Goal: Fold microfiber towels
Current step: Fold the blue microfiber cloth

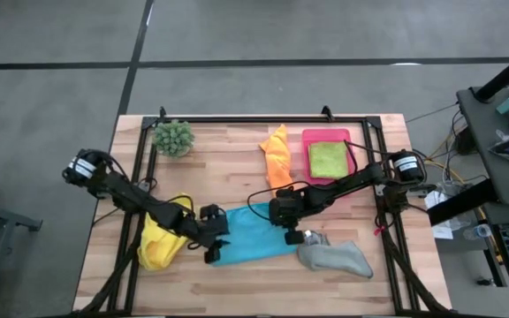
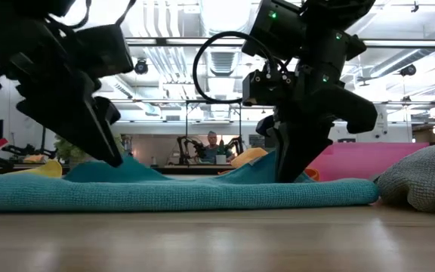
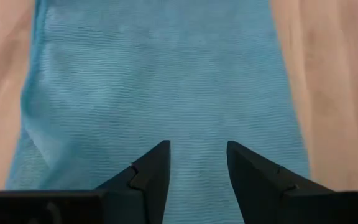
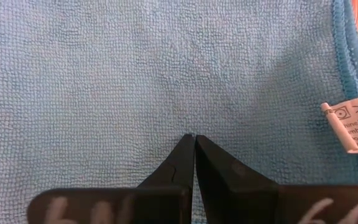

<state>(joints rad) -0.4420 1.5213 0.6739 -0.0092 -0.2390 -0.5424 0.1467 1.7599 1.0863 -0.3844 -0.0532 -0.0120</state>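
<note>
A blue towel (image 1: 253,231) lies folded into a strip at the table's middle near side, also seen in the low view (image 2: 180,193). My right gripper (image 1: 287,226) is shut, its tips down on the towel's right part (image 4: 194,138). My left gripper (image 1: 215,243) is open over the towel's left end, its fingers (image 3: 157,165) apart just above the cloth. A yellow towel (image 1: 159,240) lies under my left arm. An orange towel (image 1: 277,157) lies at the back. A lime green towel (image 1: 328,159) rests on the pink tray (image 1: 353,155). A grey towel (image 1: 336,258) lies near right. My right gripper presses its shut fingertips (image 4: 191,146) down on the blue towel's top layer (image 4: 194,127), inward of the hemmed edge with the white label (image 4: 350,124). The fingers slant down from the right; the cloth's near edge lies on the table, but behind it the cloth rises in humps. My left gripper's fingertip (image 2: 113,157) stands at the towel's left end; whether it touches, I cannot tell.
A spiky green plant (image 1: 173,137) stands at the back left. A black frame (image 1: 263,117) runs along the table's far edge and sides. Bare wood (image 1: 237,163) shows between the plant and the orange towel. A person sits far off in the room (image 2: 212,143).
</note>
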